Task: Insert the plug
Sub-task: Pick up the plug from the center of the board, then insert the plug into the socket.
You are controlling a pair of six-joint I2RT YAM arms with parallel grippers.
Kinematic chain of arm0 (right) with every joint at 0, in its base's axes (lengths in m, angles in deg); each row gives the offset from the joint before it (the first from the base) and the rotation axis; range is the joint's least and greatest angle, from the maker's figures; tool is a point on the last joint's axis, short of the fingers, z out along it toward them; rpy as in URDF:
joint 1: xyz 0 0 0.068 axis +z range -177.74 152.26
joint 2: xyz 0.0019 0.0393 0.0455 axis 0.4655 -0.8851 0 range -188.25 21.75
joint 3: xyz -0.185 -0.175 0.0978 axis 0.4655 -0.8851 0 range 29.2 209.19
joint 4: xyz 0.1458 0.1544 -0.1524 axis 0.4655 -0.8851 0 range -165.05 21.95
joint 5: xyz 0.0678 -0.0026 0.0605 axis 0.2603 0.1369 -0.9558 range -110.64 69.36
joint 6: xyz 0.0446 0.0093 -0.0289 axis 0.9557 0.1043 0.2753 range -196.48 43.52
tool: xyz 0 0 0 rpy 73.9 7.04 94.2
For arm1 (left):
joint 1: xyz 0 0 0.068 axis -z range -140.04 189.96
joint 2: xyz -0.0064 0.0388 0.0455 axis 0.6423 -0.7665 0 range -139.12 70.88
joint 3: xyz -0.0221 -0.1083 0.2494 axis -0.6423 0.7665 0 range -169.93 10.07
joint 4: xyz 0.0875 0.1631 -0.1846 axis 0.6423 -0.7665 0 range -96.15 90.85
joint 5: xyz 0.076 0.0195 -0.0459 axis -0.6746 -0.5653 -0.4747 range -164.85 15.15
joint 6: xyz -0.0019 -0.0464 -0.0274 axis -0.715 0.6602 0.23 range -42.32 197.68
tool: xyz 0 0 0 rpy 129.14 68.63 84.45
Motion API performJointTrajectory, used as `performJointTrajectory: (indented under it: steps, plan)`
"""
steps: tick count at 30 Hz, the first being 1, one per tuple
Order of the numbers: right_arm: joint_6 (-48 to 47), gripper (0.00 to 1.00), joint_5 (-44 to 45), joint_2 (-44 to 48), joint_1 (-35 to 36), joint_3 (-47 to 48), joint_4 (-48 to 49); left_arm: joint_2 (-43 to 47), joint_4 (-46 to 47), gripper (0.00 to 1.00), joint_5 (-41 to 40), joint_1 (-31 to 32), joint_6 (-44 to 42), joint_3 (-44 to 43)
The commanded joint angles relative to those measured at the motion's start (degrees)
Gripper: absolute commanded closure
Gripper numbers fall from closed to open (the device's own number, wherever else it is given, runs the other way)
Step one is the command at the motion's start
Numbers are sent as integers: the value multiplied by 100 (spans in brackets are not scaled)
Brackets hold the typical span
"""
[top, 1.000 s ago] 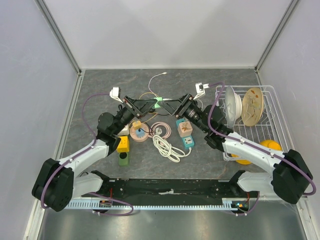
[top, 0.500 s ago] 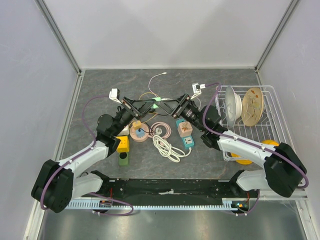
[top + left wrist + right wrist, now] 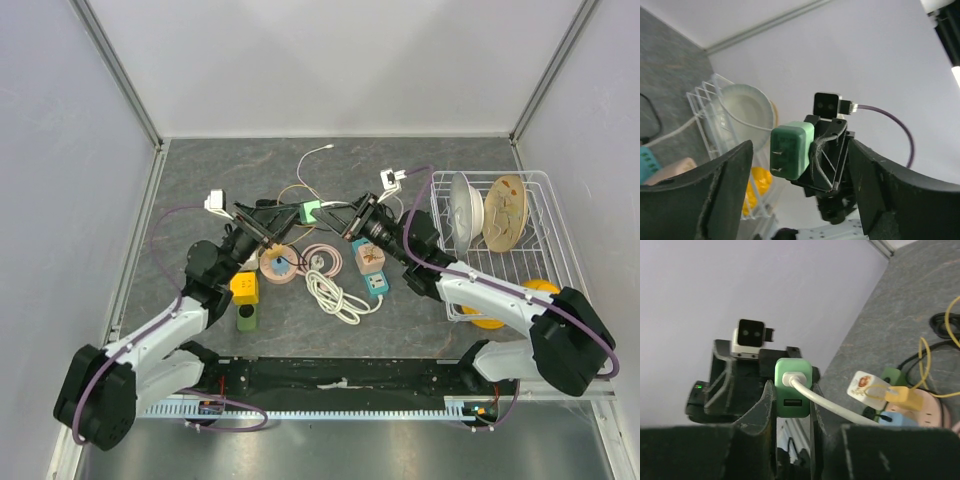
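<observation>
Top view looking down at table (image 3: pixel 200 180), wrist views close, facing each other, right gripper holding green plug (image 3: pixel 792 150).

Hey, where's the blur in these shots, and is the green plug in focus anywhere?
Left wrist view: green plug sharp, left gripper's fingers dark and blurred at the edges. Right wrist view: plug sharp too, right gripper's fingers soft and in shadow. Top external view: evenly lit, no glare, nothing noticeably blurred.

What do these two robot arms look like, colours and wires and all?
The left arm and right arm have white shells with chunky black joints. A purple cable loops along each. The left gripper and right gripper are black two-finger claws, each with a small white camera behind.
</observation>
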Motion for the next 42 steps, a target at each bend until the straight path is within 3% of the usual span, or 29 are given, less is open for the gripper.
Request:
performJointTrajectory:
  steps: [1, 6, 9, 13, 16, 26, 42]
  plan:
    - [-1035, 100, 88, 223, -75, 396, -923, 863, -1307, 15, -518, -167, -1419, -37]
    - [-2197, 100, 255, -337, -75, 1213, -2375, 1707, -4081, 11, -1693, -185, -3744, -634]
    - [-2742, 100, 317, -822, -5, 1644, -2983, 1892, -4964, 12, -2170, -185, -4660, -942]
    - [-3454, 100, 545, -1595, 293, 2443, -4027, 1805, -6352, 12, -2593, -185, -5121, -1293]
    - [-3789, 100, 853, -2061, 565, 2673, -4206, 1699, -6854, 12, -2786, -176, -5209, -1329]
    - [-4334, 100, 1758, -3002, 1217, 3052, -4356, 1357, -7445, 10, -2796, -185, -5332, -1391]
    - [-4352, 100, 2901, -3222, 1560, 2884, -3591, 645, -7604, 9, -2945, -185, -5455, -1637]
